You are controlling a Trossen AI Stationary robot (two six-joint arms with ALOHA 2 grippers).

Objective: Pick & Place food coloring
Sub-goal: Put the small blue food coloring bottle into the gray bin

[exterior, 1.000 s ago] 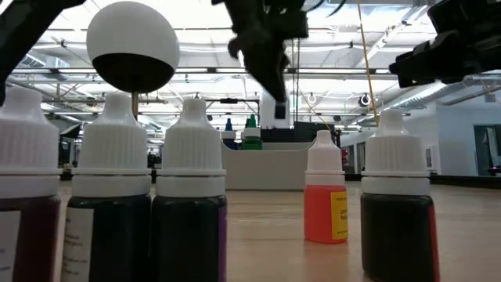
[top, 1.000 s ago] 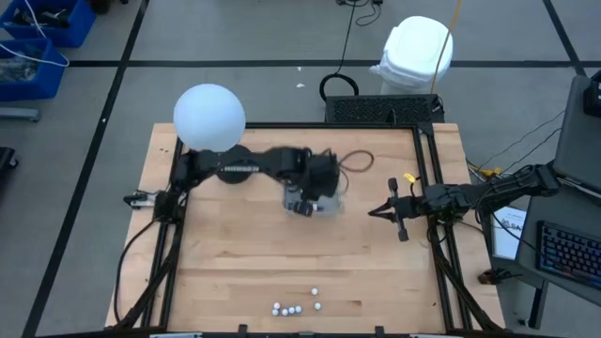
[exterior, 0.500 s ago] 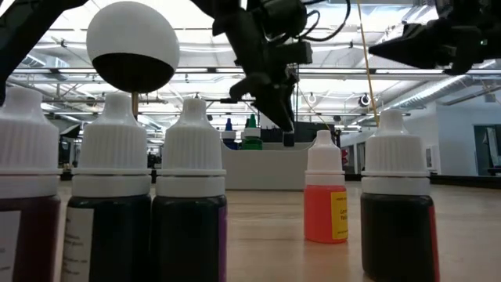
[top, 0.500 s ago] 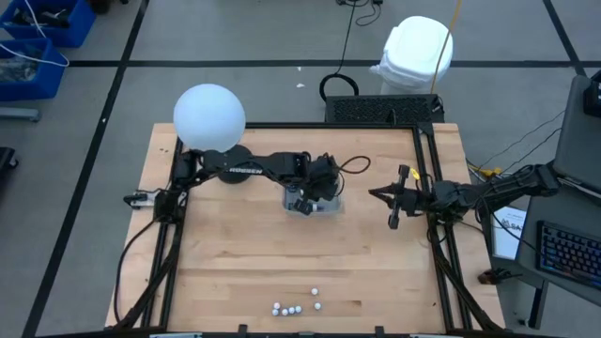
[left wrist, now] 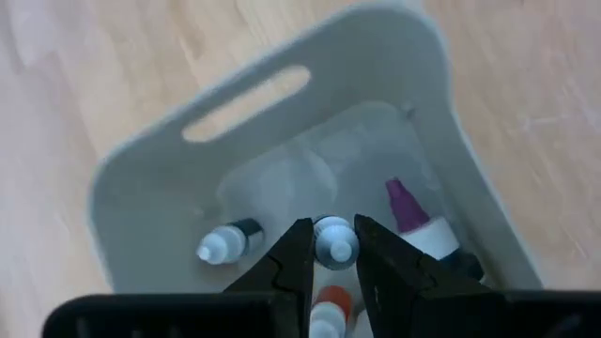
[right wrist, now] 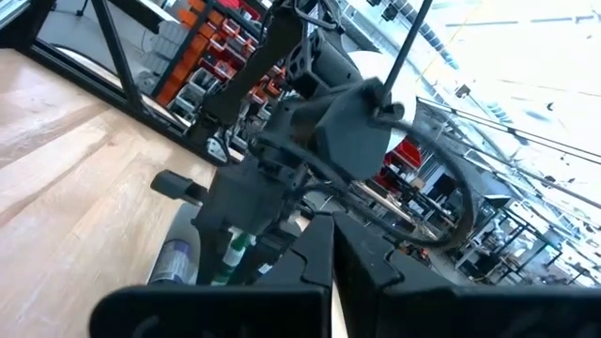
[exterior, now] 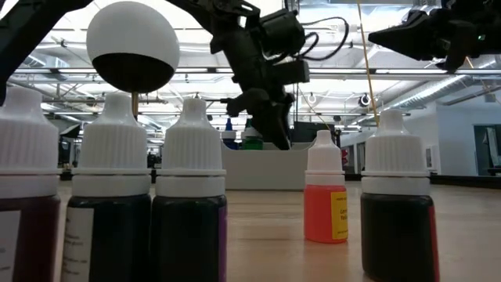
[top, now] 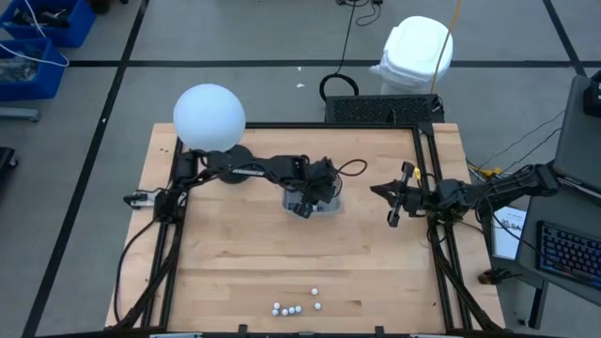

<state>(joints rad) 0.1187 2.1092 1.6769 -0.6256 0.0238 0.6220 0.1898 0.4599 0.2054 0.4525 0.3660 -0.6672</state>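
Fingers of the left gripper reach down into the pale tray, clamped on the white cap of a small bottle held between them. Around that bottle, inside the tray, lie another white-capped bottle on its side, one with a purple tip and one with an orange body just below the held one. From above, the left gripper sits over the tray near the middle of the table, its arm stretching in from the left past a white globe.

The right gripper hangs right of the tray, well apart from it, above the table; its dark fingers lie pressed together with nothing between them.

Seven more food coloring bottles stand in a loose cluster at the near edge of the table (white caps only, seen from above). At table height five of them line up: three dark-bodied ones on the left, an orange one and another dark one to the right
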